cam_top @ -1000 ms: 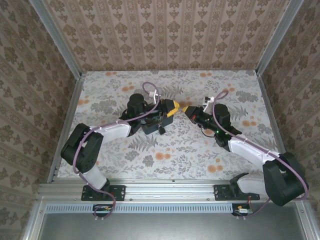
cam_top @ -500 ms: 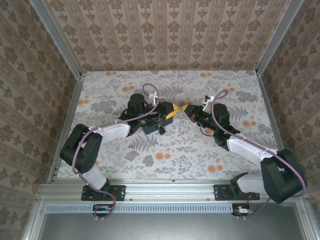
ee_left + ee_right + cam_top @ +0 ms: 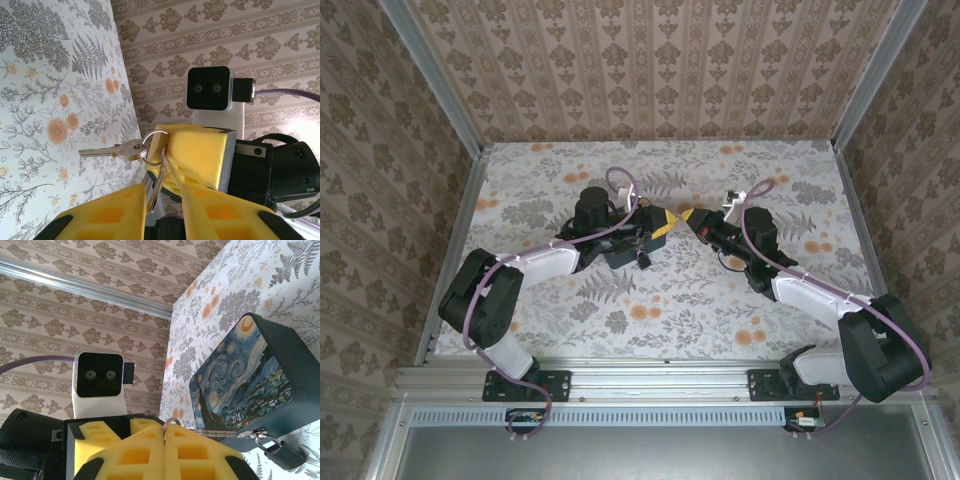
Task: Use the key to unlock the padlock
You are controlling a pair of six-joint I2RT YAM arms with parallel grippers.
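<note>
Two keys share a ring pinched by the right gripper, nearer the table's far edge; one seemingly dangles between the left gripper's parted jaws.

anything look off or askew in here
Nothing damaged or spilled. One oddity: the key ring pinched by the right end effector carries two keys, one key jutting sideways, a second key dangling between the fingers of the left end effector. The padlock hangs off the box.
</note>
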